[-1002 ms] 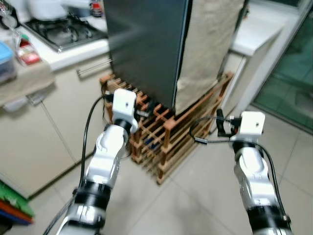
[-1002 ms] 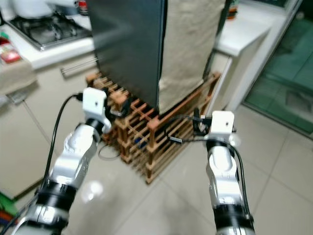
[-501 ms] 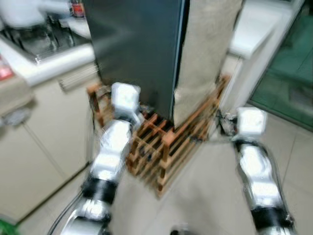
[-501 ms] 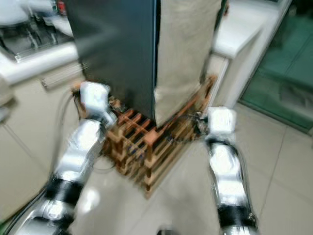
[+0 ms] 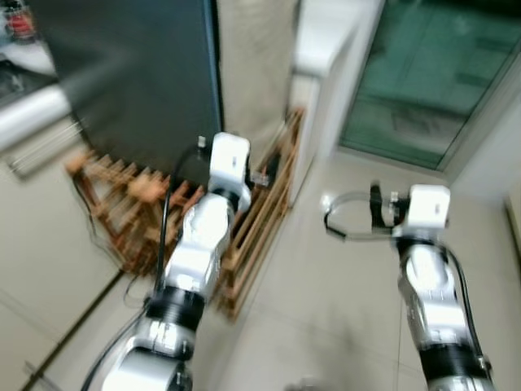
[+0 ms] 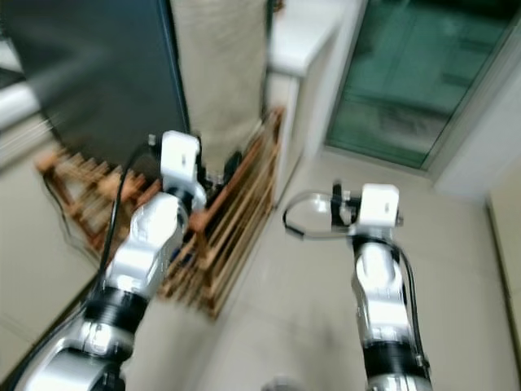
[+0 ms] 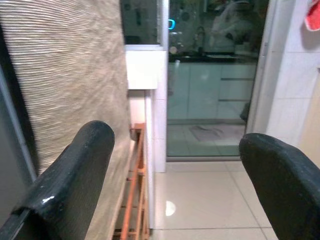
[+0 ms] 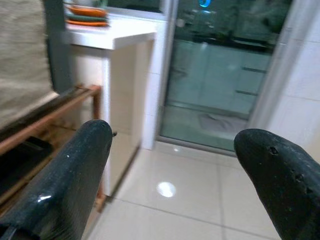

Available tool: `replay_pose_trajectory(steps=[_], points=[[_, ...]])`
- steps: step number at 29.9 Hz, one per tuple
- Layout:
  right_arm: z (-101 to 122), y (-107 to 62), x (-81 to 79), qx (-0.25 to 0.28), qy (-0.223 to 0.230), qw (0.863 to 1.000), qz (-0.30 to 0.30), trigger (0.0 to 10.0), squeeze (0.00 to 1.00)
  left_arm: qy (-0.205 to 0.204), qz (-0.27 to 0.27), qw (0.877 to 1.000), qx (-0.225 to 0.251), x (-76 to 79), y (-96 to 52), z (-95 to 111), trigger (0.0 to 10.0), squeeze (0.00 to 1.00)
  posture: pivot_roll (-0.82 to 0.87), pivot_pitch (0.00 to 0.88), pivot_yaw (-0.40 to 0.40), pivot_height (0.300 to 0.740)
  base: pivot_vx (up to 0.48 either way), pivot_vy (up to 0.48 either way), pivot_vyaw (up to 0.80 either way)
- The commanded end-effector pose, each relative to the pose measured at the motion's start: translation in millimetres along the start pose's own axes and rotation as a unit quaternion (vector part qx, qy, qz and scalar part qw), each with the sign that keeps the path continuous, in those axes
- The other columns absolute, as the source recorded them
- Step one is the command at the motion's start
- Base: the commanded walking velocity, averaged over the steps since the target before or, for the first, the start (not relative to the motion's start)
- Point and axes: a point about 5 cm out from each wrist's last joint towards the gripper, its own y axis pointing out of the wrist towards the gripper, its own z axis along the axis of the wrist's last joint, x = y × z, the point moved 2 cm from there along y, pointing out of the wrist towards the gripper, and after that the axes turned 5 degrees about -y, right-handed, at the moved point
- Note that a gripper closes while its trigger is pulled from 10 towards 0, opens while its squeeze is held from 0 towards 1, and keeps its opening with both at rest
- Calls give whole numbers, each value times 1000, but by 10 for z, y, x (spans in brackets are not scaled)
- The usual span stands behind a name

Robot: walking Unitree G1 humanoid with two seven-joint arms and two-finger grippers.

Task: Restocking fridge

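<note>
The dark fridge (image 5: 130, 81) stands at the upper left, door closed, with a beige woven cloth (image 5: 252, 57) over its side. It rests on a low wooden rack (image 5: 252, 220). My left arm (image 5: 203, 244) reaches out in front of that rack. Its gripper (image 7: 175, 145) is open and holds nothing, with the cloth beside one finger. My right arm (image 5: 423, 269) is held over the tiled floor, away from the fridge. Its gripper (image 8: 175, 140) is also open and holds nothing. The eye views are blurred.
A white counter (image 5: 326, 32) with orange plates (image 8: 87, 15) stands right of the fridge. A green glass door (image 5: 415, 81) lies beyond it. Pale floor tiles (image 5: 326, 293) stretch ahead on the right. A cabinet front with a bar handle (image 5: 41, 147) is at the left.
The whole picture has shifted: the camera has turned right, so the stove and left counter have slid out and the glass door has come in. Both arms stay raised in front.
</note>
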Motion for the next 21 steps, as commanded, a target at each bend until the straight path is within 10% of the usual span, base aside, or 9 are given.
replay_pose_trajectory(steps=[1,21], points=[[44,15,-6,9,1,1000,-2,10000,0,1,5,1000,-2,-25,14,6,10000,0,-113,0,7,740,0,0,0],[171,30,39,30,-4,1000,-7,10000,0,-37,60,997,15,-134,40,148,10000,0,-116,0,7,740,195,16,0]])
